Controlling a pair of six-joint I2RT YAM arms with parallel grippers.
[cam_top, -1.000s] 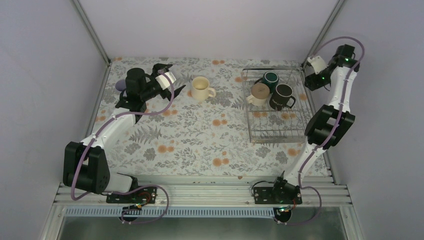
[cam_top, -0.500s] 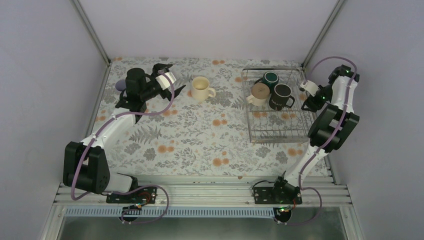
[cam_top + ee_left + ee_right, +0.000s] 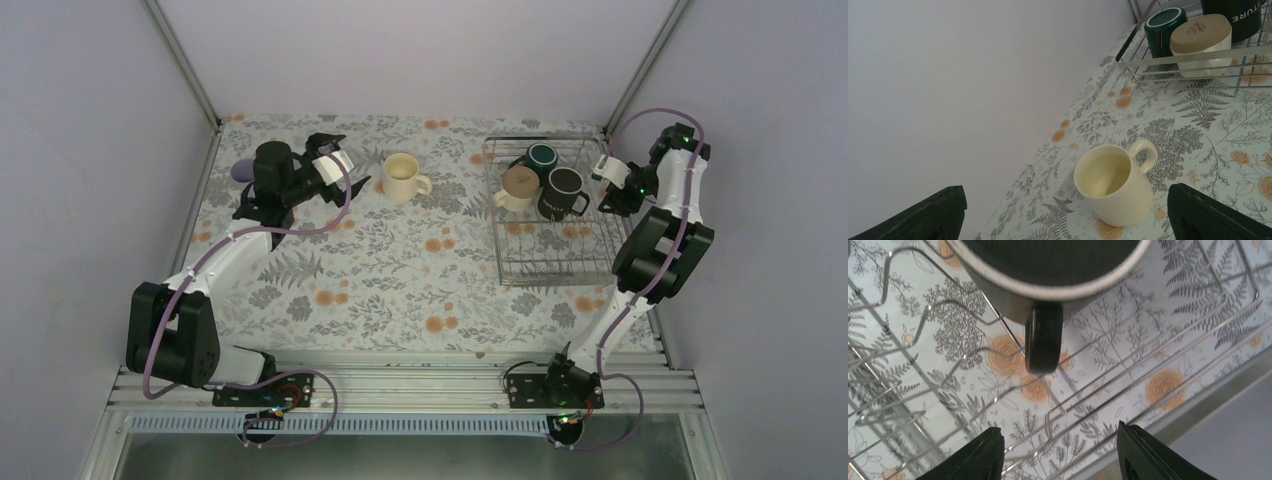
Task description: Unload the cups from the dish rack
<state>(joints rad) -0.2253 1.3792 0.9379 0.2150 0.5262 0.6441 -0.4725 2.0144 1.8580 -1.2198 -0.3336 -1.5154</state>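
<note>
Your right gripper (image 3: 1058, 434) is at the right edge of the dish rack (image 3: 555, 262), in the upper right of the overhead view. Its fingers (image 3: 983, 455) stand apart with nothing between them, so it is released and holds no cup. In the right wrist view the tall black mug (image 3: 1048, 270) fills the top of the frame. Its handle (image 3: 1044, 340) points down toward the gap between the fingers and is clear of both.

Three cups sit in the far half of the rack: the black mug, a cream mug (image 3: 517, 187) just left of it showing its flat base, and a dark green mug (image 3: 541, 157) behind them.

Your left gripper (image 3: 345, 162) hangs over the floral table (image 3: 400, 290) in the upper left, spread wide and empty. A second cream mug (image 3: 1113, 187) stands upright on the table just ahead of it, handle toward the rack. The lavender cup (image 3: 241, 171) is at the far left, partly hidden behind the left arm.
</note>
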